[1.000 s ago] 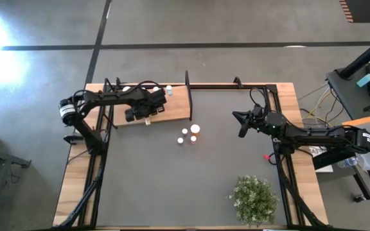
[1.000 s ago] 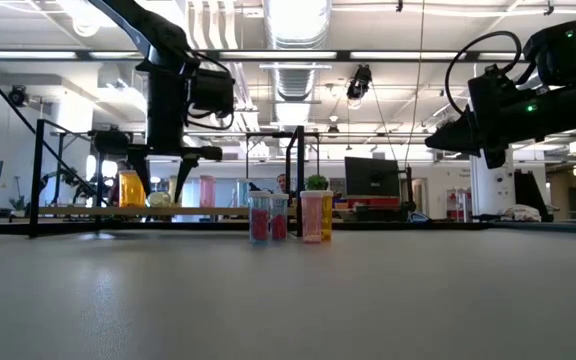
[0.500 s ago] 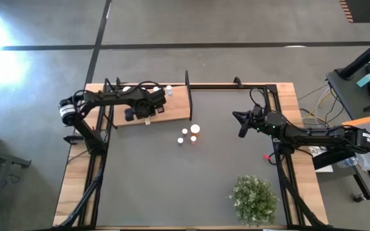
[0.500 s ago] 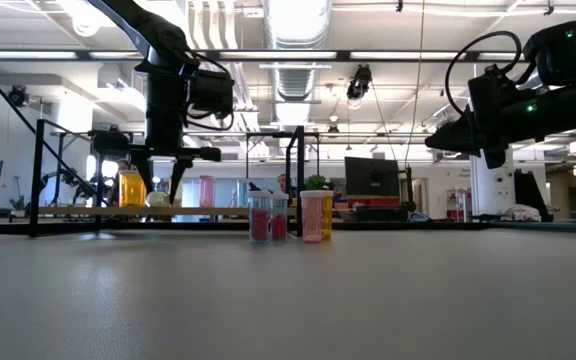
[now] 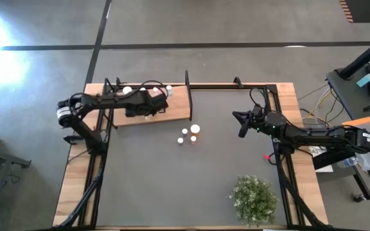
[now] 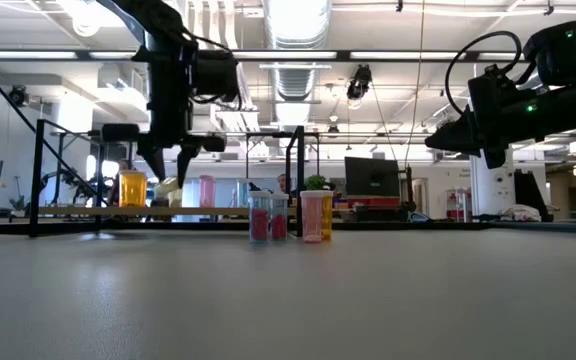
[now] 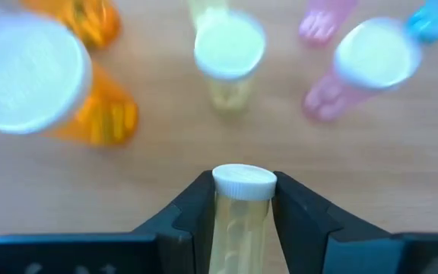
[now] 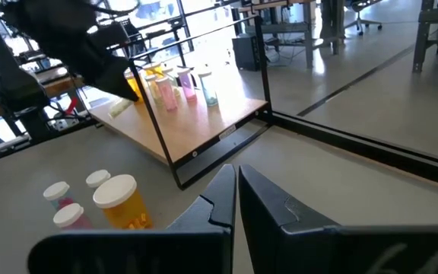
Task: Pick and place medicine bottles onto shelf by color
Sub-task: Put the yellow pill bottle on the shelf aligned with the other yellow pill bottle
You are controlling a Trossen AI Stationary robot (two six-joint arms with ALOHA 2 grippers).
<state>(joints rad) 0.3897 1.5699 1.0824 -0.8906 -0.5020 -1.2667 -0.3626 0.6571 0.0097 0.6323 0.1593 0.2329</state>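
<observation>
While gripped — white-capped yellow-green bottle (image 7: 242,209), pills inside.

Four bottles (image 8: 116,199) stand on the mat (image 5: 159,186) near a corner of the shelf (image 5: 178,110): one large orange and three small. The left wrist view shows seven on the shelf: two orange (image 7: 90,114), two yellow-green (image 7: 229,68), two pink (image 7: 348,84) and one blue (image 7: 432,19). One more yellow-green bottle (image 7: 238,228) sits in the left gripper (image 7: 243,189). There is one plant (image 5: 254,199).
</observation>
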